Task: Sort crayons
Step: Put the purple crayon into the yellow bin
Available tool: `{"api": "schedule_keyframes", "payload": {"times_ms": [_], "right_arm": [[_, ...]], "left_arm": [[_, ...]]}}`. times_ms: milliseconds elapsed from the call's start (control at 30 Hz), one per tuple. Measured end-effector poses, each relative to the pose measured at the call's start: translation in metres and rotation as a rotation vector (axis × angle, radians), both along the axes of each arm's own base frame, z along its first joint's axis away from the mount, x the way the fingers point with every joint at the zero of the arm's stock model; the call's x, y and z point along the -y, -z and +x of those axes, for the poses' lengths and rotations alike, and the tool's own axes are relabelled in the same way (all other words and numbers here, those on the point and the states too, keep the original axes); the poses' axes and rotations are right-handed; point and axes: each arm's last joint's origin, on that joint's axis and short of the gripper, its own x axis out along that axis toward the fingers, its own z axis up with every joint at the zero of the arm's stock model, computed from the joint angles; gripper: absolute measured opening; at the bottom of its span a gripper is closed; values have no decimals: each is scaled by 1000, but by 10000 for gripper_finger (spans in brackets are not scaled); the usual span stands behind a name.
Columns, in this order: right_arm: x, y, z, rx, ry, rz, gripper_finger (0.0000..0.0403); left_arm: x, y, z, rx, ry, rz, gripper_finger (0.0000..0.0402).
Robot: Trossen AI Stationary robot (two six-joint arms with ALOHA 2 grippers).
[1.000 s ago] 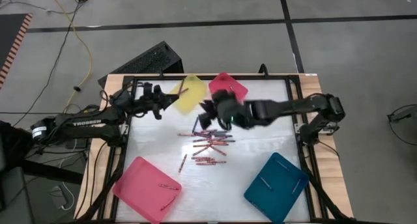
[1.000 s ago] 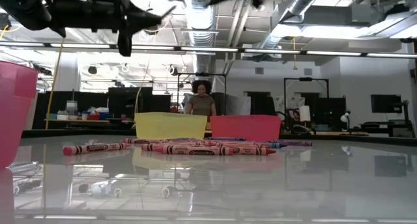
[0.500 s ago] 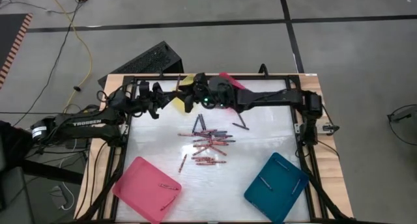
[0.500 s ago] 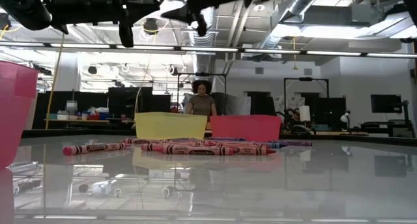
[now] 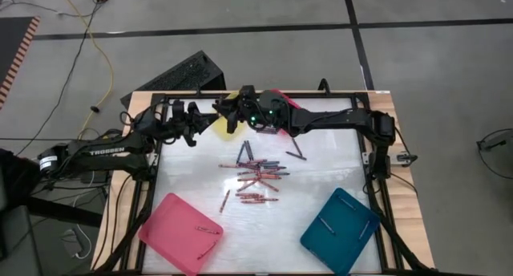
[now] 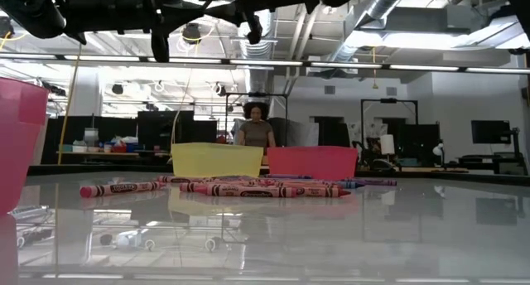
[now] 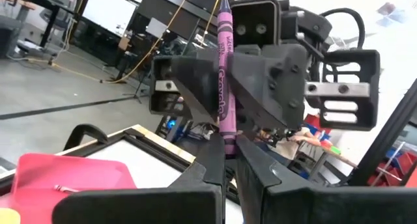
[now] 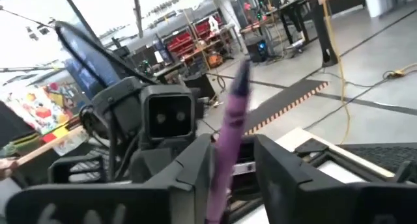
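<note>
L gripper [image 5: 210, 122]: raised over the yellow tray [image 5: 228, 125], fingers clamped on a purple crayon [image 7: 224, 94], crayon upright.
R gripper [image 5: 227, 111]: nose to nose w/ L gripper, over the same yellow tray; fingers apart, either side of the purple crayon, contact can't be told.
Crayon pile [image 5: 258, 173]: loose on the white table [image 5: 321, 172], nearer the front edge than the yellow tray, between it and the front trays.
Stray crayon [image 5: 296, 154]: apart from pile, on the teal tray side.
Pink tray, rear [image 5: 282, 102]: just beside yellow tray, partly under R arm.
Pink tray, front [image 5: 180, 232]: w/ crayons inside.
Teal tray [image 5: 340, 220]: w/ crayons inside.
Person [image 6: 257, 126]: in the room beyond the yellow tray.
</note>
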Motion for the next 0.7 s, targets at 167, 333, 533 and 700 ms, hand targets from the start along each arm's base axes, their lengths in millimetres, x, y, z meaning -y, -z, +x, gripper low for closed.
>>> {"api": "schedule_keyframes", "payload": {"times_ms": [167,333,533,700], "right_arm": [[5,-1,-2,-7,6,5,55],[7,1,-3,-29,-17,22,11],[19,12,-4,-131,62,44,4],[47,25,-12,-245,170,73,3]], "left_arm": [[0,1,0,-8,-2,-4,0],[-1,4,1,-39,-22,-11,0],[-6,17,3,-175,-144,-73,29],[-9,40,2,-399,-263,-131,83]]}}
